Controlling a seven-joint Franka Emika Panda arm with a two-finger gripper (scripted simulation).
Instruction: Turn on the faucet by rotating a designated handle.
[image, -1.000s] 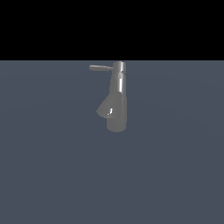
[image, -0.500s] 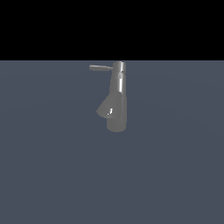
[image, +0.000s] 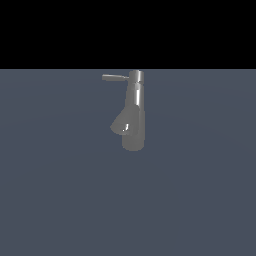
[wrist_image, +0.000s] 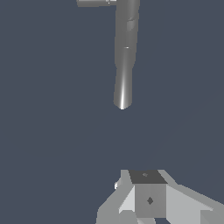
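Note:
In the exterior view the faucet (image: 135, 112) stands upright on the dark blue-grey ground, its wedge-shaped spout (image: 121, 125) flaring toward the exterior view's left. The handle (image: 116, 77) is a thin bar sticking out from the top cap toward the same side. No gripper shows in that view. In the wrist view the faucet (wrist_image: 124, 65) lies ahead, with the handle (wrist_image: 93, 3) cut by the picture's edge. My gripper (wrist_image: 146, 177) is well short of the faucet and touches nothing. Its fingers appear pressed together as one block with no gap and nothing held.
Flat blue-grey ground (image: 200, 200) stretches all around the faucet. A black band fills the upper part of the exterior view.

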